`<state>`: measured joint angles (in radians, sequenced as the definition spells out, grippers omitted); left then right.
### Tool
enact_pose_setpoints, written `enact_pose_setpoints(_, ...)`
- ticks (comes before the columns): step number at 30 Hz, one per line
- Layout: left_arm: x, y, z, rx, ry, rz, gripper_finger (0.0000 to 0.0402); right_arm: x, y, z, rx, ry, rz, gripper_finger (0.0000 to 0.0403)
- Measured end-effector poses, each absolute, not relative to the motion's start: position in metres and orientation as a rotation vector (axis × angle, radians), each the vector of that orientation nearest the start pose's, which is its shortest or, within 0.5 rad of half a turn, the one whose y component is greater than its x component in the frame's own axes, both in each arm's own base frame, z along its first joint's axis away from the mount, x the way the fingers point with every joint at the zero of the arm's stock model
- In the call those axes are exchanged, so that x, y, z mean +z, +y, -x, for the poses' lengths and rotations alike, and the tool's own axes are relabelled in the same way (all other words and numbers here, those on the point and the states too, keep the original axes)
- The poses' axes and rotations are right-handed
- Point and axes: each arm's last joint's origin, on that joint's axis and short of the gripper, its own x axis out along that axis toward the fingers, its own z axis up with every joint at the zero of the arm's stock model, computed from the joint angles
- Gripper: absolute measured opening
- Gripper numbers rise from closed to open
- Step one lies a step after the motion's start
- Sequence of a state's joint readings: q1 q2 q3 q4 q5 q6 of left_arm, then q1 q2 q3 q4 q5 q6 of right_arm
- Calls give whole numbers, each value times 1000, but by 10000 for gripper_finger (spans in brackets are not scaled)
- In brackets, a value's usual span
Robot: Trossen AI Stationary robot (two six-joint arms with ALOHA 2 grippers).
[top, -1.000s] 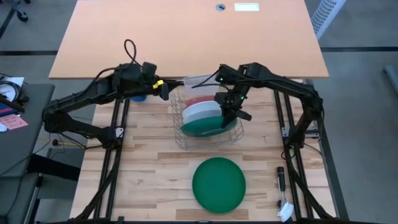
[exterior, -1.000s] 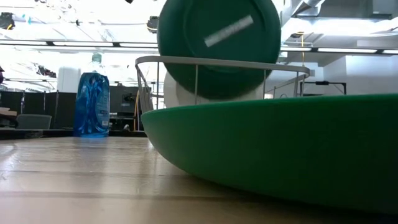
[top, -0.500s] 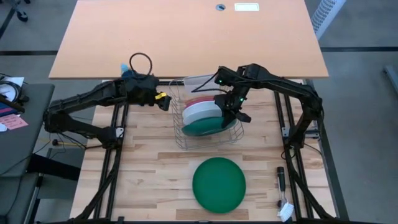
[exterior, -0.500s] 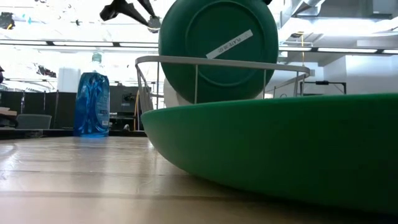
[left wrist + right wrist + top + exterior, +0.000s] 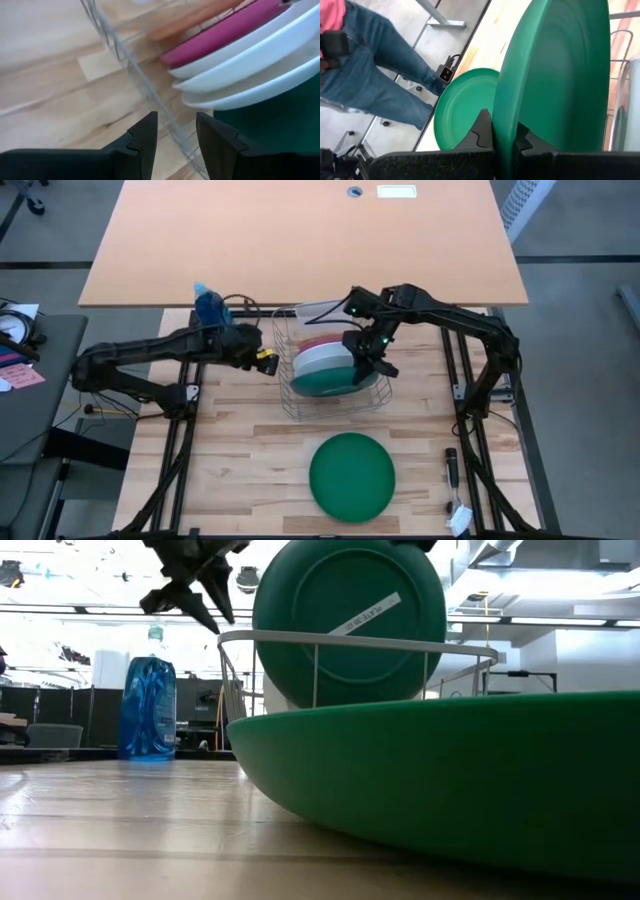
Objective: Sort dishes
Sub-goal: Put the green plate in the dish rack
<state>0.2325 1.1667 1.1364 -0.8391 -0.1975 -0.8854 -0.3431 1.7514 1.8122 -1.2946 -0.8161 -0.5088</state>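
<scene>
My right gripper (image 5: 366, 360) is clamped on the rim of the dark green plate (image 5: 333, 381), which stands on edge as the front plate in the wire rack (image 5: 335, 402); in the right wrist view the two fingers (image 5: 481, 131) press this rim from both sides. Behind it in the rack stand white plates (image 5: 240, 70), then a magenta plate (image 5: 220, 37). My left gripper (image 5: 268, 362) hangs just beside the left side of the rack, fingers apart, holding nothing. A second green plate (image 5: 352, 476) lies flat on the wooden table (image 5: 240, 470), nearer the front. A blue dish-soap bottle (image 5: 148, 708) stands at the back left. A person in jeans (image 5: 395, 70) sits at the front edge of the table.
</scene>
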Motion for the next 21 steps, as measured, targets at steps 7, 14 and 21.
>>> enact_pose_setpoints(7,301,53,-220,783,653,882,130,358,-94,-325,603,910,-231,6)
enact_pose_setpoints(14,287,53,-219,810,664,914,130,353,-97,-325,590,921,-228,6)
enact_pose_setpoints(21,281,53,-219,840,652,940,130,353,-98,-328,578,902,-210,7)
